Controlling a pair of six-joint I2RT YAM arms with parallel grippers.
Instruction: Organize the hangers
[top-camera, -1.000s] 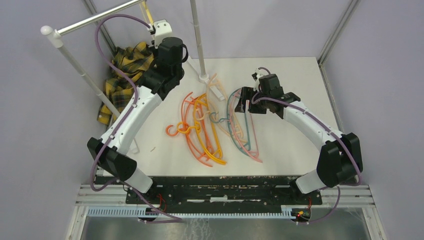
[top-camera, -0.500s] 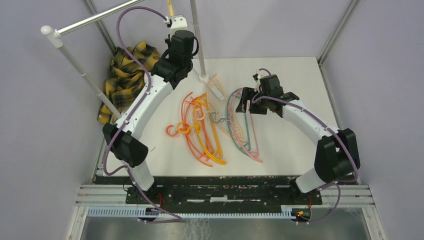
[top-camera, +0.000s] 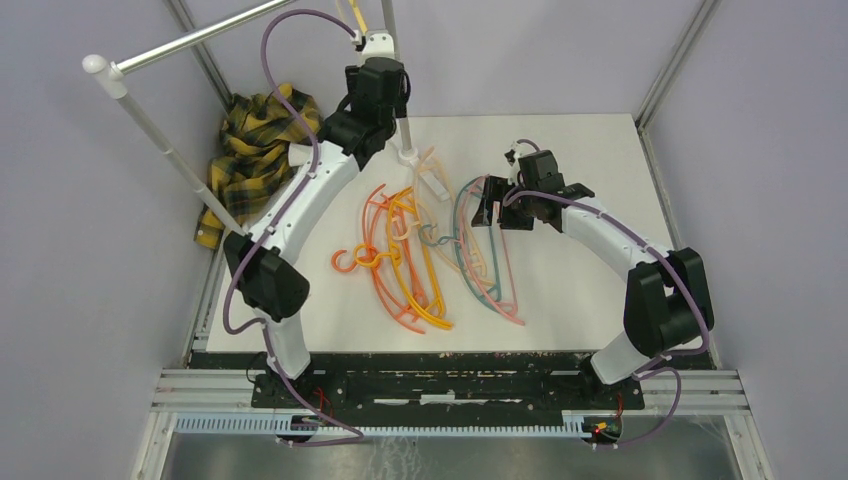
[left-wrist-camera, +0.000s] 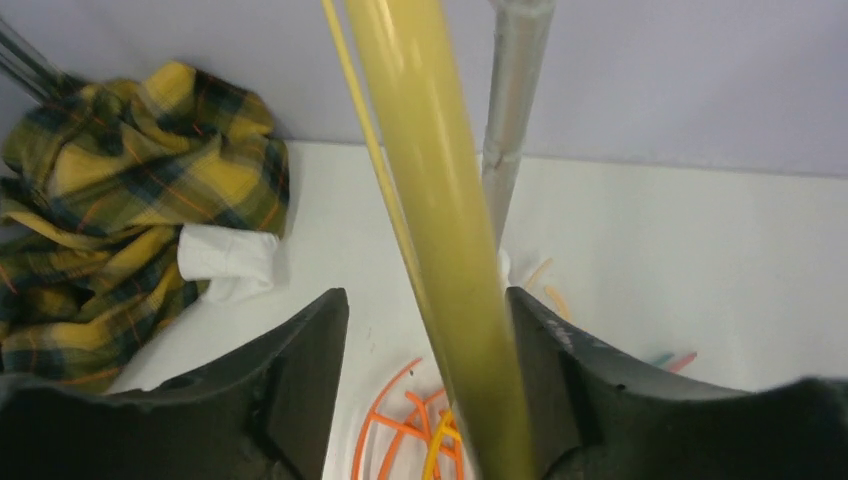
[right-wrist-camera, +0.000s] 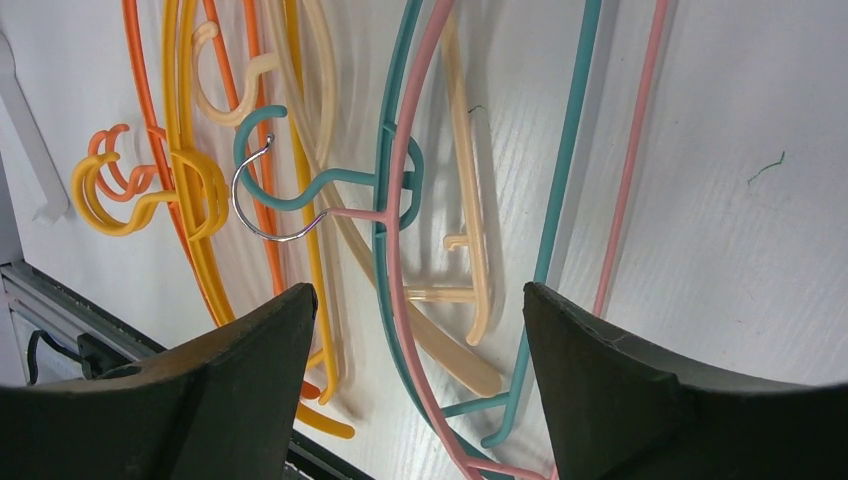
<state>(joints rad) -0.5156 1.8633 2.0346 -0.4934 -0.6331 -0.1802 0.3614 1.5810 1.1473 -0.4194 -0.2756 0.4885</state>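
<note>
left gripper (left-wrist-camera: 425, 390) letting go of a thin yellow plastic hanger (left-wrist-camera: 430, 200); right gripper (right-wrist-camera: 415, 380) spread apart above the teal plastic hanger (right-wrist-camera: 390, 190)

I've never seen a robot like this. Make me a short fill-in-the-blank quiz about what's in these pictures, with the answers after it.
1. The left hand has a hanger of the colour ____ between its fingers.
2. The plaid cloth lies at the table's far ____ corner.
3. The right hand hovers open over the hangers on the table, and its fingers hold ____.
4. In the right wrist view, the pink hanger has a hook made of ____.

Missing words: yellow; left; nothing; metal
</note>
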